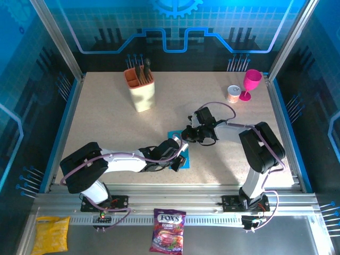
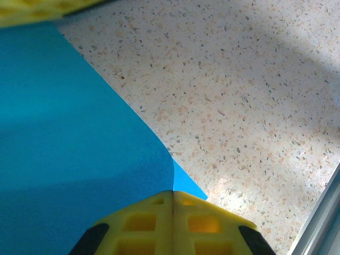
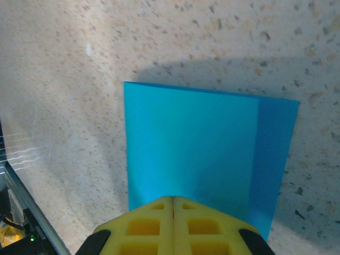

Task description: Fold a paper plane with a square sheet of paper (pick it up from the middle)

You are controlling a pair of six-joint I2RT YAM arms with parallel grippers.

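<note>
The square sheet of paper (image 1: pixel 173 133) is bright cyan-blue and lies folded over near the table's middle front, mostly hidden under both grippers. My left gripper (image 1: pixel 179 158) comes in from the left. Its yellow fingers (image 2: pixel 143 223) are pressed together, with the curled edge of the paper (image 2: pixel 69 138) running into their seam at the left gripper's tip (image 2: pixel 172 192). My right gripper (image 1: pixel 186 135) reaches in from the right. Its tip (image 3: pixel 172 197) is shut on the near edge of the paper (image 3: pixel 191 149), whose lighter top flap covers a darker strip and casts a shadow on the table.
A beige utensil holder (image 1: pixel 141 87) stands at the back left. A pink goblet (image 1: pixel 251 84) and a small can (image 1: pixel 233 94) stand at the back right. A candy bag (image 1: pixel 169 237) and a yellow packet (image 1: pixel 51 234) lie off the table in front. A metal rail (image 2: pixel 319 223) borders the table.
</note>
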